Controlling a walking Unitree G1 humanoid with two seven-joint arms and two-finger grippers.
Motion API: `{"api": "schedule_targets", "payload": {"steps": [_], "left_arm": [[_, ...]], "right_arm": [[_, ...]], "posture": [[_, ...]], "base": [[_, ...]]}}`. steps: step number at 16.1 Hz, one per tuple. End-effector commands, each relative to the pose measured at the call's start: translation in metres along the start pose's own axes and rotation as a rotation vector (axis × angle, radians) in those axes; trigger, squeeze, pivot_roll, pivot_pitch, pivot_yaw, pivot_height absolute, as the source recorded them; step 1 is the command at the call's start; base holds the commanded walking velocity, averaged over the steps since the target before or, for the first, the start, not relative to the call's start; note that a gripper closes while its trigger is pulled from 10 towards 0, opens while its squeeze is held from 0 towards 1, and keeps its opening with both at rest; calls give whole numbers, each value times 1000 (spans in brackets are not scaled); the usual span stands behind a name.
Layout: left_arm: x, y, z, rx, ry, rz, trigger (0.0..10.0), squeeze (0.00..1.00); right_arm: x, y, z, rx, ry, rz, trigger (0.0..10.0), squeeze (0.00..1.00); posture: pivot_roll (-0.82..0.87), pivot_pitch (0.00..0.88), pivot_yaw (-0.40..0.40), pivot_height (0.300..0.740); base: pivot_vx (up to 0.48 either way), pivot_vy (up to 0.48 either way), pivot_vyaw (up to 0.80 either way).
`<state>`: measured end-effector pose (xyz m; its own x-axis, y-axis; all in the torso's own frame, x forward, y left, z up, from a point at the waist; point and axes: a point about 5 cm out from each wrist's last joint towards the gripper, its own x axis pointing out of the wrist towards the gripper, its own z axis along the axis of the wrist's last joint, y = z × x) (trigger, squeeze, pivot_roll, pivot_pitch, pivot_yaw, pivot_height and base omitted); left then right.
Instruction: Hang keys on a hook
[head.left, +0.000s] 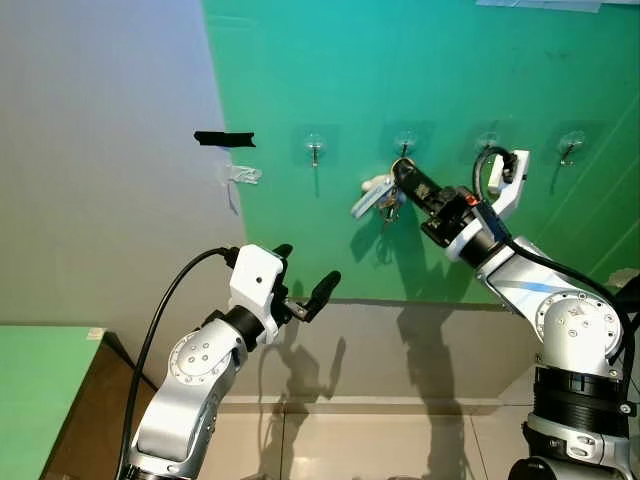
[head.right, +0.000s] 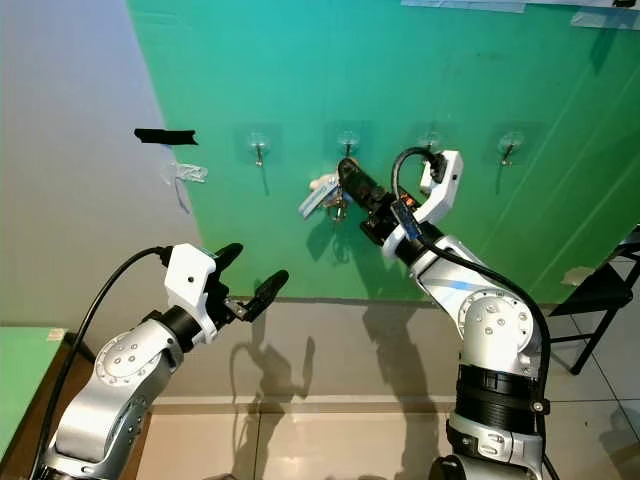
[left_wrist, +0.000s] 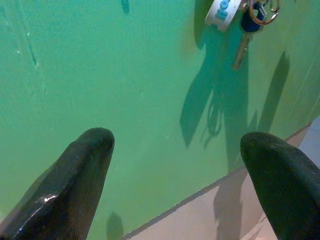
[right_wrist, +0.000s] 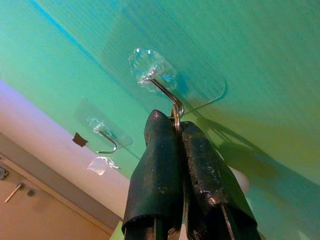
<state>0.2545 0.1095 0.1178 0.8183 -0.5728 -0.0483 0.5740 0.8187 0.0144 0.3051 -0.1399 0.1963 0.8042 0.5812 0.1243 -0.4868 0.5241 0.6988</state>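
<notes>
A green wall takes up most of the scene, and everything else sits in relation to it. To its left is a pale grey wall, and a grey skirting strip runs along its foot above a tiled floor. A corner of a green-topped table sits low against the grey wall.

Four clear stick-on hooks run in a row across the green wall. The second hook from the grey wall is the one in use; the first hook hangs bare beside it, and two more follow on the far side.

The right arm reaches up to the green wall, and the right gripper sits right at the second hook. Its two black fingers are pressed together, pinching the metal ring of the keys, and in the right wrist view the ring sits against the curved tip of the hook. I cannot tell whether it is over the tip yet. The keys and a white tag dangle against the green wall just below that hook.

The left gripper is held well below the row of hooks, short of the green wall, with its fingers spread wide apart and nothing between them.

A strip of black tape is stuck at the edge of the green wall, with a scrap of clear tape just below it.
</notes>
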Motion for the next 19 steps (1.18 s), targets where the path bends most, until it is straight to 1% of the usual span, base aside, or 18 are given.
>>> {"api": "schedule_targets", "payload": {"steps": [1, 5, 9, 11, 14, 16, 17, 18, 19], "left_arm": [[1, 1, 0, -5, 8, 3, 10000, 0], [0, 1, 0, -9, 10, 5, 10000, 0], [-1, 0, 0, -8, 12, 5, 10000, 0], [-1, 0, 0, -8, 14, 4, 10000, 0], [-1, -1, -1, -10, 17, 0, 10000, 0], [-1, -1, -1, -10, 18, -2, 10000, 0], [-1, -1, -2, -10, 19, -2, 10000, 0], [-1, -1, -2, -9, 19, -3, 10000, 0], [-1, 0, -2, -8, 20, -3, 10000, 0]], "right_arm": [[-3, -8, -13, 7, 75, -67, 0, 0], [-3, -12, -20, 50, 99, -97, 0, 0], [-5, -16, -25, 40, 113, -129, 0, 0], [-8, -21, -28, 43, 117, -166, 0, 0], [-10, -23, -33, 26, 130, -181, 0, 0], [-12, -27, -35, -25, 157, -218, 0, 0], [-14, -31, -36, -87, 174, -256, 10000, 102], [-14, -35, -36, -203, 176, -291, 10000, 1000], [-14, -39, -33, -372, 178, -338, 10000, 1000]], "posture": [[-77, 0, 21, 740], [-75, 0, 20, 740], [-74, 0, 19, 740], [-76, 0, 19, 740], [-79, 0, 22, 740], [-81, 0, 22, 740], [-81, 0, 23, 740], [-80, 0, 22, 740], [-80, 0, 22, 740]], "base": [[0, 0, 0], [0, 0, 0], [0, 0, 0], [0, 0, 0], [0, 0, 0], [0, 0, 0], [0, 0, 0], [0, 0, 0], [0, 0, 0]]}}
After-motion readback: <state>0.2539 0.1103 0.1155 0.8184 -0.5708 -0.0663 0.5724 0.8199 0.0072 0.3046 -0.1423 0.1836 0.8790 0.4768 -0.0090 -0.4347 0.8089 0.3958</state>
